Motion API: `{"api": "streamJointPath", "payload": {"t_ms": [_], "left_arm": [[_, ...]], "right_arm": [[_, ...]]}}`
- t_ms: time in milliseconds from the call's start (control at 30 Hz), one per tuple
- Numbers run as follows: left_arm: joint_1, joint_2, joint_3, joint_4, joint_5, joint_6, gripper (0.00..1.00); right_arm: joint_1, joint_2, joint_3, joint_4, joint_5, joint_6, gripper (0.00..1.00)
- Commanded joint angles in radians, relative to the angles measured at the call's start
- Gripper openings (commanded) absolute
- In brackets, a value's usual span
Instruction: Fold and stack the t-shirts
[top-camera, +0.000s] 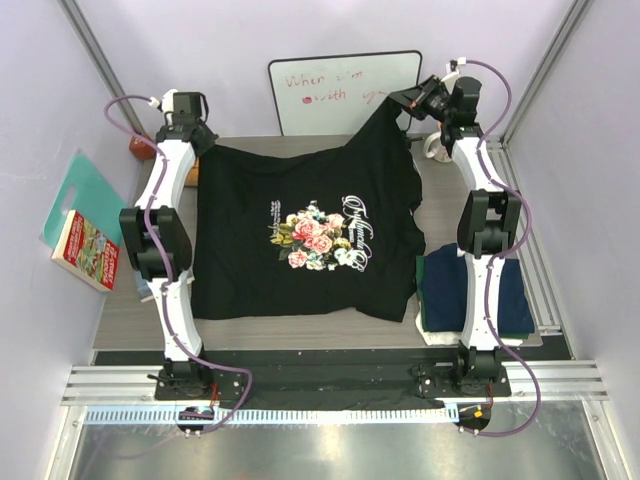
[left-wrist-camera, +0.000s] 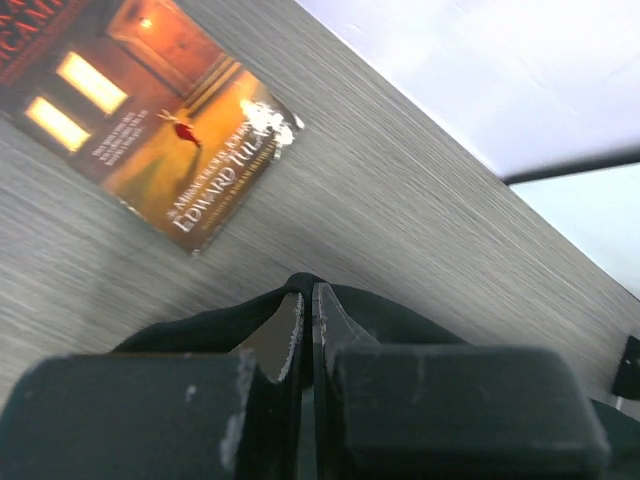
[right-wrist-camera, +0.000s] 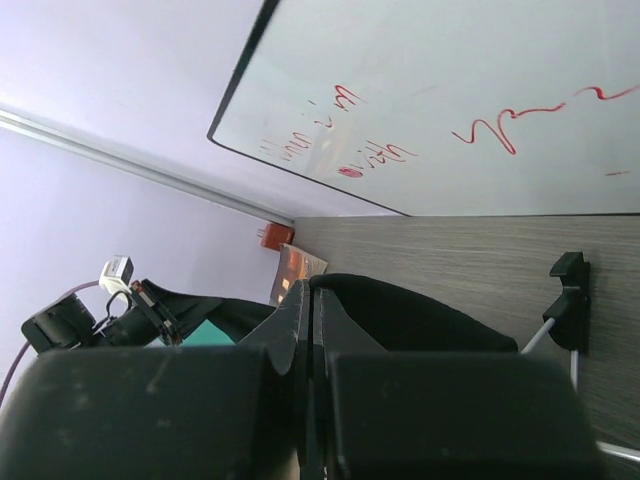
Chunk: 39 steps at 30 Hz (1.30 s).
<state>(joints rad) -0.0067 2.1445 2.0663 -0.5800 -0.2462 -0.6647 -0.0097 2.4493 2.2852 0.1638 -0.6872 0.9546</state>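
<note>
The big black t-shirt (top-camera: 300, 200) lies spread out flat in the middle of the counter (top-camera: 125, 325), with its flower print facing up. The left pincer (top-camera: 195, 148) is at the upper left corner of the shirt. In the left wrist view the left pincer (left-wrist-camera: 305, 295) is squeezed shut with black cloth pinched between its two fingers, well above the counter and near a book (left-wrist-camera: 160, 130). The right pincer (top-camera: 412, 102) is at the upper right corner, in front of the whiteboard (top-camera: 340, 90). In the right wrist view the right pincer (right-wrist-camera: 308, 290) is squeezed shut on black cloth too, and it holds its corner up off the counter, so the shirt makes a little peak there. The folded t-shirts (top-camera: 440, 285) sit in a pile at the lower right of the top view, partly under the right arm. The shirt looks soft, light and floppy, so it will sag and wrinkle where nothing holds it. I think the best places to hold it are two corners of one edge, so the cloth between them stays stretched and the fold comes out straight.
</note>
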Motion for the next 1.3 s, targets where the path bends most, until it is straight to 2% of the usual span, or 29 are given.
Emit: {"api": "streamJointPath", "payload": {"t_ms": [0,167,333,667,800,1067,1267], "left_arm": [[0.037,-0.014,0.048,-0.001,-0.053,0.019,0.00],[0.051,-0.021,0.051,0.005,-0.087,0.034,0.00],[0.088,0.020,0.083,0.005,-0.059,0.045,0.00],[0.122,0.084,0.098,0.020,-0.008,0.063,0.00],[0.122,0.077,0.095,0.002,0.063,0.037,0.00],[0.103,-0.079,0.039,-0.024,0.097,-0.002,0.00],[0.103,-0.273,-0.092,-0.024,0.116,0.013,0.00]], "right_arm": [[-0.021,-0.013,0.040,0.068,-0.026,0.035,0.01],[-0.059,-0.056,-0.015,0.008,-0.035,-0.026,0.01],[-0.075,-0.062,-0.049,-0.070,-0.043,-0.096,0.01],[-0.075,-0.062,-0.099,-0.076,-0.057,-0.120,0.01],[-0.075,-0.067,-0.079,-0.078,-0.058,-0.103,0.01],[-0.075,-0.206,-0.130,-0.070,-0.104,-0.062,0.01],[-0.075,-0.439,-0.271,-0.070,-0.124,-0.040,0.01]]}}
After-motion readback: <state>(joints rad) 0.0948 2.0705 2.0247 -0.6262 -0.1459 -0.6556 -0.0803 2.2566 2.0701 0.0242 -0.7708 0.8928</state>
